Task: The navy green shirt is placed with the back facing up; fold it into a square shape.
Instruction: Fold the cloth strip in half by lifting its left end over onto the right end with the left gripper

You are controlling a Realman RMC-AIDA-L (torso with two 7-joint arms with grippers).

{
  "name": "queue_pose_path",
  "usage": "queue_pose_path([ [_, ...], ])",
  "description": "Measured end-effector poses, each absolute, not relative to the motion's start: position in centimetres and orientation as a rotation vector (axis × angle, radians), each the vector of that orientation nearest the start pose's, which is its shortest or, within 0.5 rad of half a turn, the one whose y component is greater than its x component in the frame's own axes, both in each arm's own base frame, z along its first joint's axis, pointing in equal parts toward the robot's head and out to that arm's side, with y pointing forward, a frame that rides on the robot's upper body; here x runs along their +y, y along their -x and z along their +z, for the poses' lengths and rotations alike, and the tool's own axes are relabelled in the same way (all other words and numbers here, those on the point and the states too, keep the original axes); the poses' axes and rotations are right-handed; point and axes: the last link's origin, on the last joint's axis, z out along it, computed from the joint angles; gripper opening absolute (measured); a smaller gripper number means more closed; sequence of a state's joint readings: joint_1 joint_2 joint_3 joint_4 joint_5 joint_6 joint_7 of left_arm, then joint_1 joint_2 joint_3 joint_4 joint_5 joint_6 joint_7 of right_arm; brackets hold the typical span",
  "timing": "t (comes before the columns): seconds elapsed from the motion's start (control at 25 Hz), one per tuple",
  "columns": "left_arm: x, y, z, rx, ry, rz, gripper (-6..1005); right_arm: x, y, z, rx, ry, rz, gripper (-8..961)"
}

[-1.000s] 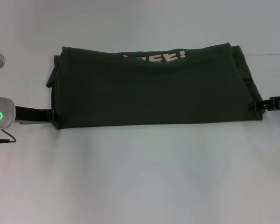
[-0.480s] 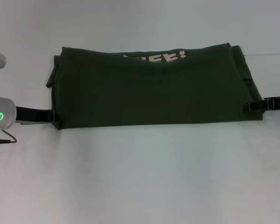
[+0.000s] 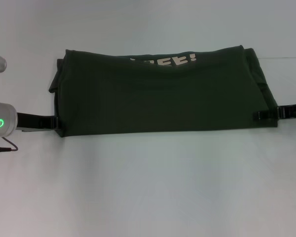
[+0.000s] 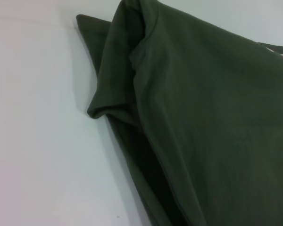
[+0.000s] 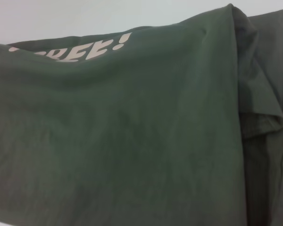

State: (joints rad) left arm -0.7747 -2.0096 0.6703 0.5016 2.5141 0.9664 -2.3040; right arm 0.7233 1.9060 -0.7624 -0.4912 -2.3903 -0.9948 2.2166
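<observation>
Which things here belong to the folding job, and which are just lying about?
Part of the job:
- navy green shirt, folded into a long band, cream lettering showing at its far edge
- left gripper at the shirt's left end
- right gripper at its right end

Just there:
- white table; nothing else lies on it

lettering partly folded under, right pincer cut off

All I see is a dark green folded shirt across a plain white table, evenly lit, with a faint seam at upper right.
</observation>
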Motion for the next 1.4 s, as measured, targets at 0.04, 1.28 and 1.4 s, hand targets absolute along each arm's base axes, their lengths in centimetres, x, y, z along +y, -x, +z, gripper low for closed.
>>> queue_pose_path([
  [0.04,41.7,29.9,0.4,-1.49,2.098,-0.129,28,41.7,-32.1,4.5,1.401,2.112,0.102,795],
  [1.28,41.7,29.9,0.4,-1.49,2.095,-0.128,29,41.5,-32.2,3.3,1.383,2.119,0.075,792],
  [1.4,41.7,29.9,0.4,-1.49,2.095,-0.128,29,41.5,-32.2,3.3,1.383,2.118,0.075,721],
])
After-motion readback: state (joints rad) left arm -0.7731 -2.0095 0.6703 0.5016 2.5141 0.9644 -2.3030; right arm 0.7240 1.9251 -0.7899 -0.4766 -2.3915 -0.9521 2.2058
